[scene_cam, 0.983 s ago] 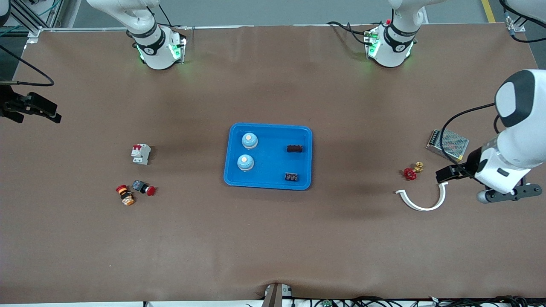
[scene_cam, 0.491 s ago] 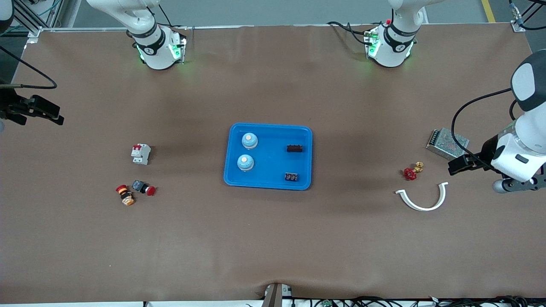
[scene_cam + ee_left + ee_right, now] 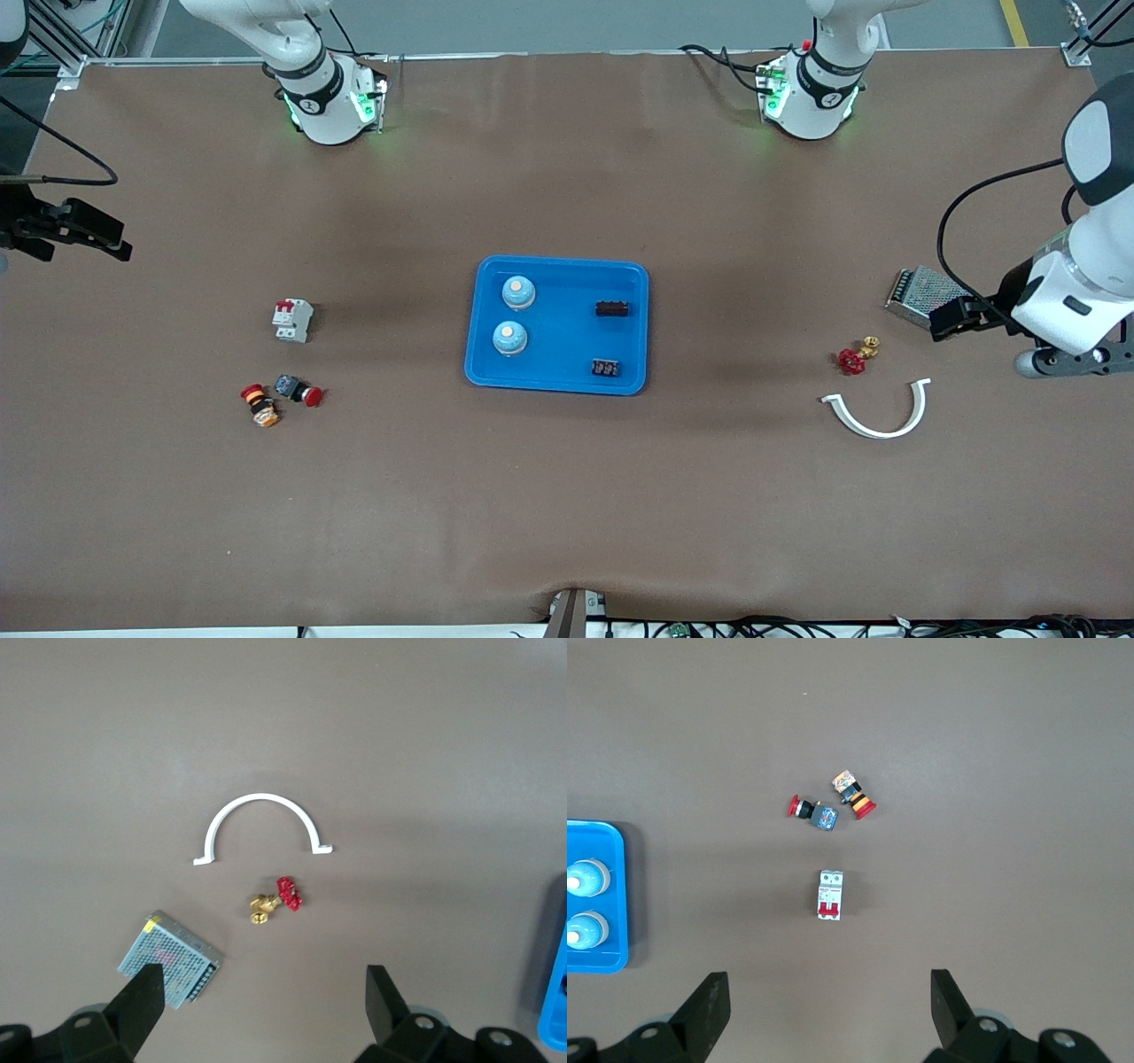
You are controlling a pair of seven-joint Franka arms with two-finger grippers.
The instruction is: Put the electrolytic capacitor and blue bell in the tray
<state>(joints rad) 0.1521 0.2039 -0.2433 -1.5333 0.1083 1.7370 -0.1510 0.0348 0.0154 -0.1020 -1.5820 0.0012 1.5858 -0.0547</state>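
Note:
The blue tray [image 3: 567, 341] lies mid-table. In it stand two blue bells [image 3: 518, 291] [image 3: 509, 337] at the right arm's end. Two small black parts, the electrolytic capacitors [image 3: 612, 308] [image 3: 605, 367], lie at its left arm's end. My left gripper [image 3: 952, 317] [image 3: 264, 988] hangs open and empty over the metal power supply [image 3: 173, 957]. My right gripper [image 3: 111, 239] [image 3: 830, 992] hangs open and empty over bare table at the right arm's end. The right wrist view catches the tray's end [image 3: 594, 828] with both bells [image 3: 585, 879].
A white half-ring clamp [image 3: 877, 416], a red-handled brass valve [image 3: 855, 357] and the power supply [image 3: 926, 297] lie at the left arm's end. A white circuit breaker [image 3: 292, 320] and two red push buttons [image 3: 299, 390] [image 3: 260, 405] lie at the right arm's end.
My left gripper has drifted from over the white clamp's end toward the robots' bases, to over the power supply. The right gripper has barely moved. Everything in the tray lies unchanged.

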